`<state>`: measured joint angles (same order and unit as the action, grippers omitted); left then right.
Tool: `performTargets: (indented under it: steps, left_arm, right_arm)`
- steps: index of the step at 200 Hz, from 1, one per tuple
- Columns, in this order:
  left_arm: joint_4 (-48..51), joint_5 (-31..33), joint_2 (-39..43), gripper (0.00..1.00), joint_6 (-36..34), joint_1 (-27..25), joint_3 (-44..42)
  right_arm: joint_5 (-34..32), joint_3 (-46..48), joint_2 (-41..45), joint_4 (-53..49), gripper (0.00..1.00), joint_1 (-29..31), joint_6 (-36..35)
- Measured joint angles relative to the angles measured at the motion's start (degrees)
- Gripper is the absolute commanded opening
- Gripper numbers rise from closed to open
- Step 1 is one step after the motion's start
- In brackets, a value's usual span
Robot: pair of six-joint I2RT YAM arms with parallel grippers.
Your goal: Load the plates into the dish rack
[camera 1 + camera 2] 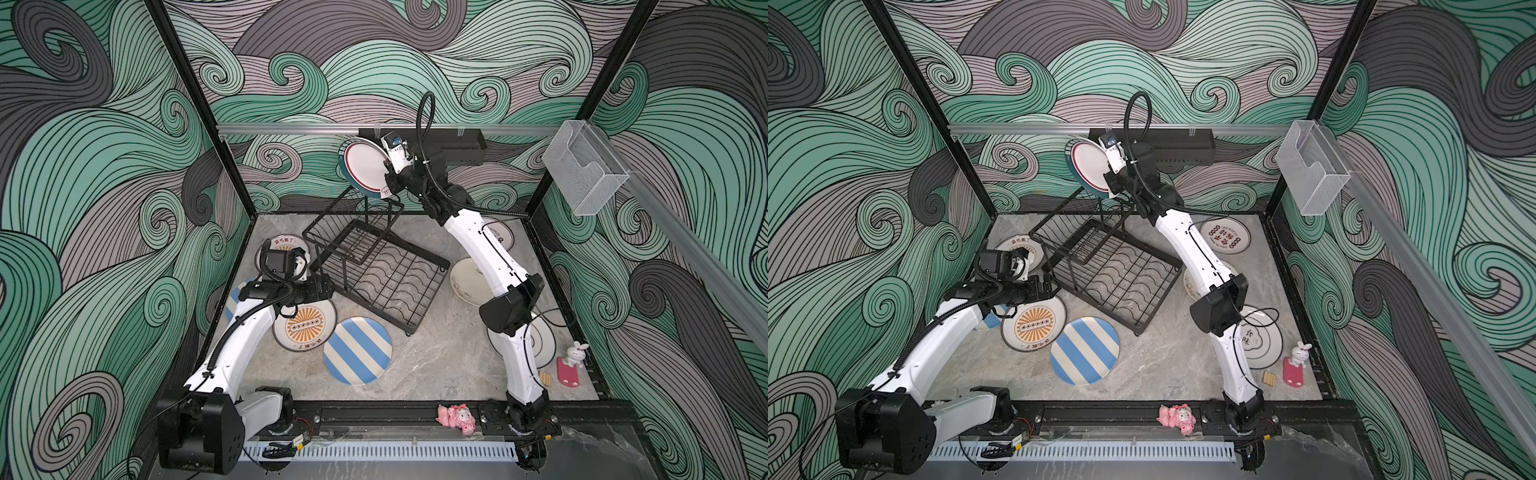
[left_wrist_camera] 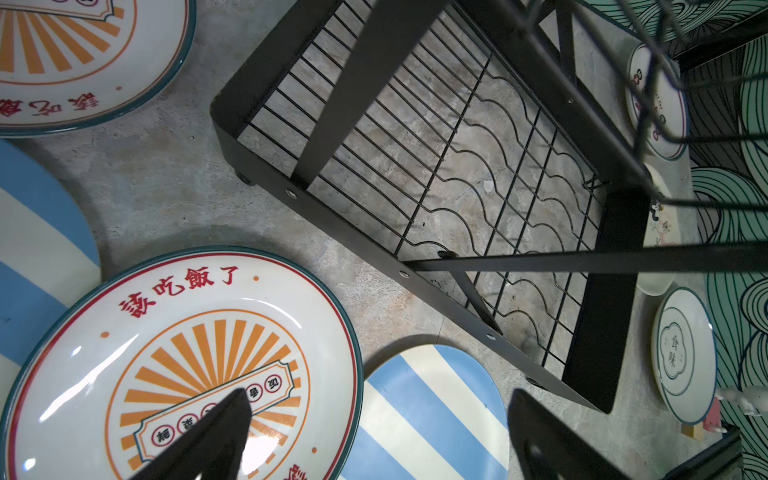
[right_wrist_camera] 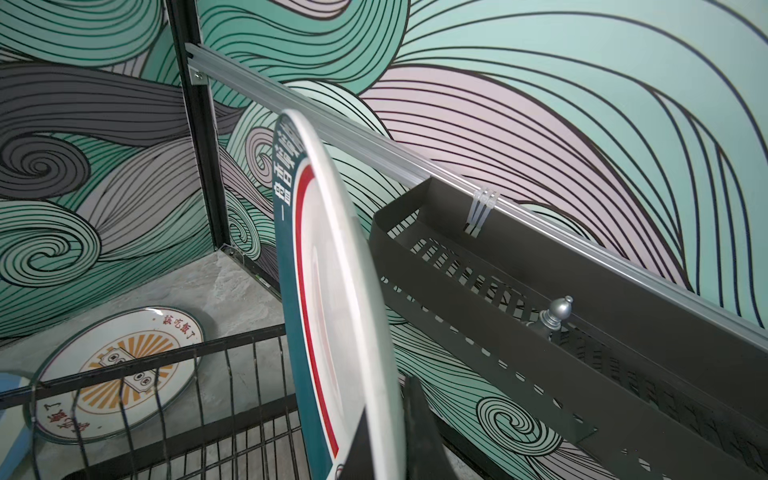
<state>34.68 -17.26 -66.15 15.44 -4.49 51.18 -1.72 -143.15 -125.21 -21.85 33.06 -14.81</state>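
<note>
My right gripper (image 1: pixel 386 188) (image 3: pixel 386 411) is shut on the edge of the green-rimmed white plate (image 1: pixel 362 168) (image 1: pixel 1089 169) (image 3: pixel 332 291). It holds the plate on edge, high above the raised basket of the black wire dish rack (image 1: pixel 374 266) (image 1: pixel 1108 270) (image 2: pixel 457 166). My left gripper (image 1: pixel 321 287) (image 2: pixel 378 395) is open beside the rack, over an orange sunburst plate (image 1: pixel 305 326) (image 2: pixel 187 365) and a blue-and-cream striped plate (image 1: pixel 357 351) (image 2: pixel 432 415). Another sunburst plate (image 1: pixel 286 243) and another striped plate (image 1: pixel 234 297) lie partly under the left arm.
A cream doodle plate (image 1: pixel 467 279), a red-lettered plate (image 1: pixel 1225 237) and a flower-outline plate (image 1: pixel 1260 340) lie on the right, partly under the right arm. A black perforated tray (image 1: pixel 455 145) and a clear box (image 1: pixel 586 170) hang on the walls. A rabbit figure (image 1: pixel 575 355) and a pink toy (image 1: pixel 457 417) stand at the front right.
</note>
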Motion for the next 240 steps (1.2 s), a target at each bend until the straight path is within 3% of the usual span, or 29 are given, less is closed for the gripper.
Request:
performTargets:
  steps: [137, 240]
  left_arm:
    - [0.02, 0.00, 0.00, 0.99, -0.04, 0.24, 0.00]
    - [0.02, -0.26, -0.02, 0.99, -0.07, 0.24, 0.00]
  right_arm:
    - [-4.31, 16.96, 2.40, 14.69, 0.00, 0.11, -4.55]
    - [-5.97, 17.55, 4.22, 20.39, 0.00, 0.37, -9.22]
